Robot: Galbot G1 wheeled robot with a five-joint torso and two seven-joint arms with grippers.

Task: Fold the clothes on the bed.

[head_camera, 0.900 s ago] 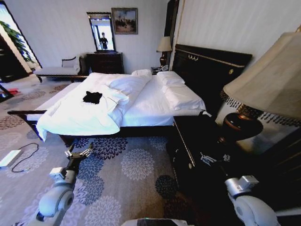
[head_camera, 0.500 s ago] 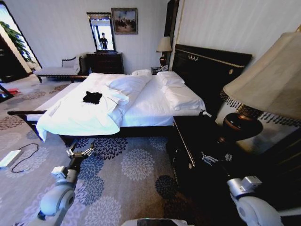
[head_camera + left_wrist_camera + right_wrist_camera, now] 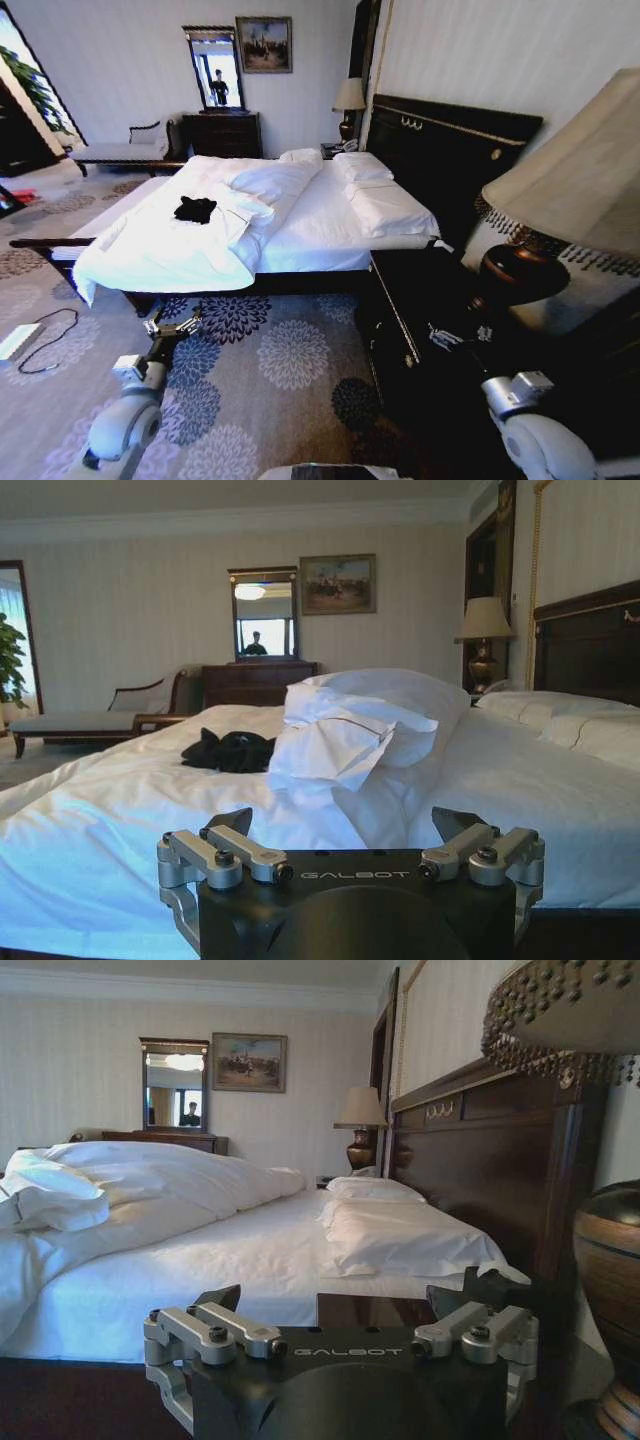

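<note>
The clothes (image 3: 195, 209) are a small black crumpled heap on the white duvet of the bed (image 3: 320, 215), towards its foot end. From the left wrist the clothes (image 3: 230, 751) lie beside a bunched fold of duvet on the bed (image 3: 520, 780). My left gripper (image 3: 172, 325) hangs low over the carpet, short of the bed's side, and stands open (image 3: 347, 822) with nothing between its fingers. My right gripper (image 3: 455, 336) is over the dark nightstand, also open (image 3: 338, 1298) and holding nothing. The pillows and headboard of the bed (image 3: 260, 1250) lie beyond it.
A dark nightstand (image 3: 420, 300) with a large shaded lamp (image 3: 560, 200) stands close on the right. Floral carpet (image 3: 280, 350) lies between me and the bed. A white box with a cable (image 3: 18, 340) sits on the floor at left. A dresser with mirror (image 3: 222, 132) and a chaise bench (image 3: 120, 150) stand behind.
The whole head picture has shifted slightly, so the camera has moved. The clothes lie as before and both grippers keep their pose.
</note>
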